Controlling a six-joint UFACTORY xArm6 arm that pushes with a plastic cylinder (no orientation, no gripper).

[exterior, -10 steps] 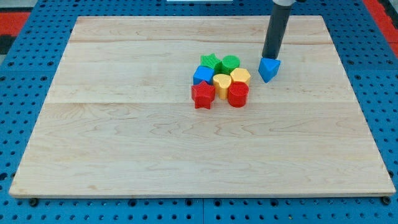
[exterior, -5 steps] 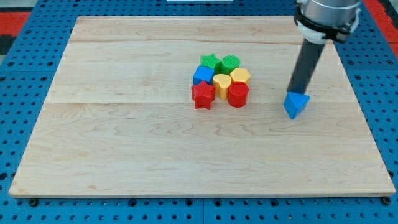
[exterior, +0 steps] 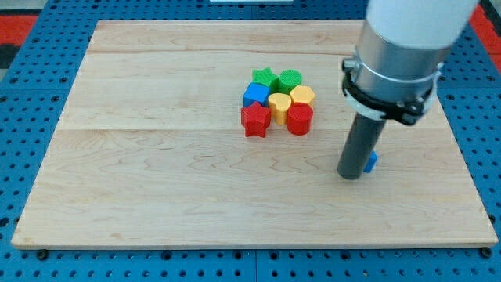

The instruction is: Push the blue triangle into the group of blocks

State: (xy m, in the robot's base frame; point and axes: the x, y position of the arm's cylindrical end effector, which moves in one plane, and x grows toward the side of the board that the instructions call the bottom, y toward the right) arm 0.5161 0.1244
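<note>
My tip (exterior: 351, 175) rests on the table (exterior: 156, 180) in the lower right part of the view, at the end of the dark rod that hangs from the grey and white arm (exterior: 399, 55). There is no end effector with jaws here, only the rod, so nothing is spread, pressed together or pinching.

The blue triangle (exterior: 371, 162) is mostly hidden behind the rod; only a small blue sliver shows at the rod's right edge, just above my tip. The tip appears to touch it or sit just beside it, on its left and toward the view's bottom; contact cannot be confirmed.

The group of blocks sits well apart from the triangle, toward the view's upper left of it, near the table's centre. The group is tightly packed, blocks touching one another. At the top are the green star (exterior: 264, 77) and, on its right, a green round block (exterior: 289, 77). In the middle row are a blue block (exterior: 254, 94) on the left, a yellow block (exterior: 279, 102) in the centre, and another yellow block (exterior: 302, 95) on the right. At the bottom are the red star (exterior: 255, 119) on the left and a red round block (exterior: 299, 118) on the right.

The table lies on a blue perforated base (exterior: 31, 102).
</note>
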